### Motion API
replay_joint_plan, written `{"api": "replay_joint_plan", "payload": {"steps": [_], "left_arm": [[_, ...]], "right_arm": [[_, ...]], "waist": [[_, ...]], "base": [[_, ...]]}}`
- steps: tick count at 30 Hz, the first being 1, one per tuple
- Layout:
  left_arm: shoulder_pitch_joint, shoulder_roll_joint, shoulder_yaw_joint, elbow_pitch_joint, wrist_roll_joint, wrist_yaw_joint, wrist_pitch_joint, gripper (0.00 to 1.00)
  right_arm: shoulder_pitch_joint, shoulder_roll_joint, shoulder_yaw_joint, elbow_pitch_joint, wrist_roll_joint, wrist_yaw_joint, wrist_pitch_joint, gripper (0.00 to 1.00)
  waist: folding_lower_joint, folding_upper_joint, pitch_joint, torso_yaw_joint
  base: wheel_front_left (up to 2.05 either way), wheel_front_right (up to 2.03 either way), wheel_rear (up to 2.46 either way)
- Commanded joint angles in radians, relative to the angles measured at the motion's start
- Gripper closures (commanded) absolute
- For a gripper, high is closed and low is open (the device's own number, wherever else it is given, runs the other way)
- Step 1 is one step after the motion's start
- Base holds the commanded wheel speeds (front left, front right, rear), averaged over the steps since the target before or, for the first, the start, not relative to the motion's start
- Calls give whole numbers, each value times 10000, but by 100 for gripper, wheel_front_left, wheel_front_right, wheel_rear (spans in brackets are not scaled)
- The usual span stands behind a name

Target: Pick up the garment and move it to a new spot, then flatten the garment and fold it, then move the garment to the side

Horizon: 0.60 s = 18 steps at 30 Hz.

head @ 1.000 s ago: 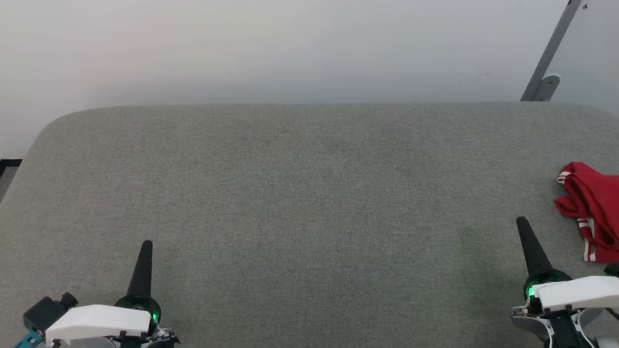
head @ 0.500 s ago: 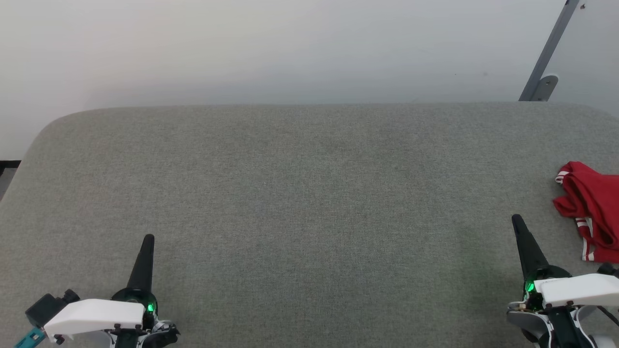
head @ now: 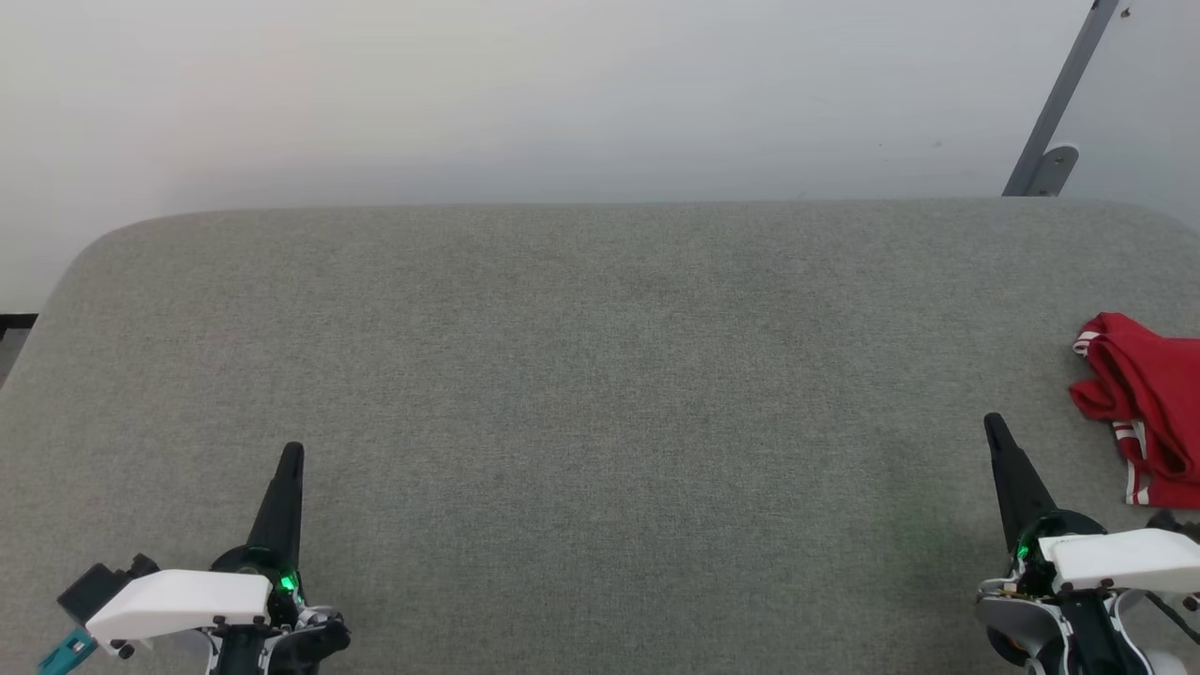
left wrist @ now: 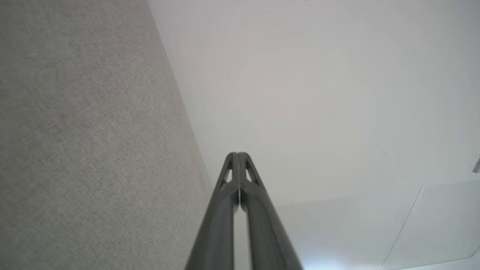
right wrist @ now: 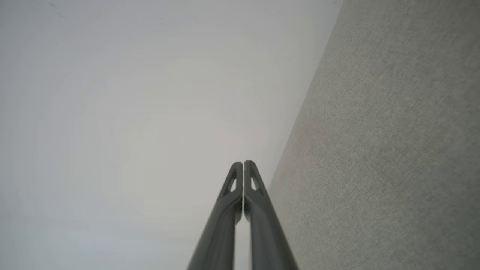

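Observation:
The garment (head: 1146, 408), bright red with thin white stripe trim, lies bunched at the far right edge of the grey fabric surface (head: 600, 375), cut off by the head view's border. My right gripper (head: 989, 424) is shut and empty, a little to the left of and nearer than the garment, not touching it. At the lower left my left gripper (head: 293, 452) is shut and empty, far from the garment. In the wrist views both pairs of fingers are pressed together: left gripper (left wrist: 237, 154), right gripper (right wrist: 243, 162).
A pale wall (head: 562, 94) rises behind the surface's far edge. A grey metal bracket (head: 1055, 117) slants up at the back right. The surface's rounded left corner (head: 89, 262) drops off to a dark floor strip.
Both grippers have edged slightly forward over the surface. The head view has shifted a little, so the garment sits a touch higher and further left in it.

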Motion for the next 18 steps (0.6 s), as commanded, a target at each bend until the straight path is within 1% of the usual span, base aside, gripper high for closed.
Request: {"api": "replay_joint_plan", "payload": {"steps": [1, 18], "left_arm": [[-190, 12, 55, 22, -234, 4, 88, 100], [-396, -94, 153, 175, -1247, 4, 393, 100]], "right_arm": [[-142, 44, 16, 9, 235, 4, 51, 100], [-287, 152, 28, 239, 1232, 4, 207, 100]], "waist": [[0, -1, -2, -5], [0, -1, -18, -44]], "base": [[0, 0, 0], [0, 0, 0]]}}
